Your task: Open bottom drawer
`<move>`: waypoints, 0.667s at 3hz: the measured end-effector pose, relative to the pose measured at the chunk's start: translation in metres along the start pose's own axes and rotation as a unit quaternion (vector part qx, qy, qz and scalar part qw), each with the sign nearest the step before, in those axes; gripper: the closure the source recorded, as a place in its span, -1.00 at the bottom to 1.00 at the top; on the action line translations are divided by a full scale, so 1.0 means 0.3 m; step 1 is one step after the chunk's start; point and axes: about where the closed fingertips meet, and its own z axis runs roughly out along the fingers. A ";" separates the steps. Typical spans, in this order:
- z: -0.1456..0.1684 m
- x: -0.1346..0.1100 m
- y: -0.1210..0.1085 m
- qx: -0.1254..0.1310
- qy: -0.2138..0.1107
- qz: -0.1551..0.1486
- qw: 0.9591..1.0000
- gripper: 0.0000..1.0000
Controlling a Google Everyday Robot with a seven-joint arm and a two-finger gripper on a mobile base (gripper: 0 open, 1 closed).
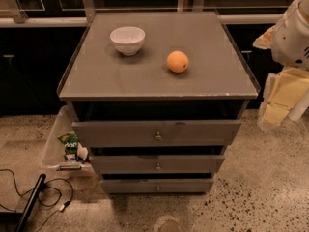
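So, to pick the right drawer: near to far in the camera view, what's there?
The bottom drawer, middle drawer, top drawer, orange, white bowl; end effector partly in view, robot arm at right edge.

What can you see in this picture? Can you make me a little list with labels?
cabinet: grey, three drawers
on top: white bowl at the left, orange at the right, apart
bottom drawer: lowest and slimmest, small knob in the middle, not pulled out past the drawers above
gripper: partly in view, with the white robot arm at the right edge
floor, left: clear bin with a green packet
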 end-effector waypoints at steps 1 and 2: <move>0.000 0.000 0.000 0.000 0.000 0.000 1.000 -1.00; 0.095 0.030 0.043 -0.021 -0.008 0.000 1.000 -1.00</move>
